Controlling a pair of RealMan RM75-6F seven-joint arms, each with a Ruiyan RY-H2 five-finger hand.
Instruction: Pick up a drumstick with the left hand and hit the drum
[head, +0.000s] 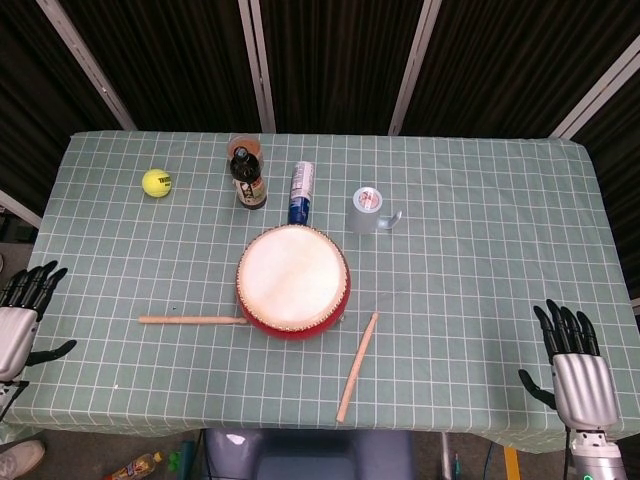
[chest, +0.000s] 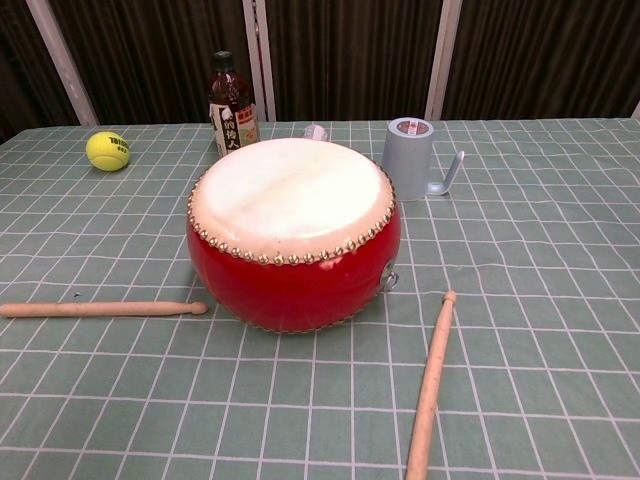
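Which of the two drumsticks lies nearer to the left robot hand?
The horizontal drumstick left of the drum; the slanted drumstick lies on the drum's right, farther from the left robot hand.

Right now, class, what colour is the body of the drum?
The drum has a red body under a whitish skin; the chest view shows it best.

A table is covered by a green checked cloth; on it are set a drum, two drumsticks, a ball, a bottle, a can and a mug.
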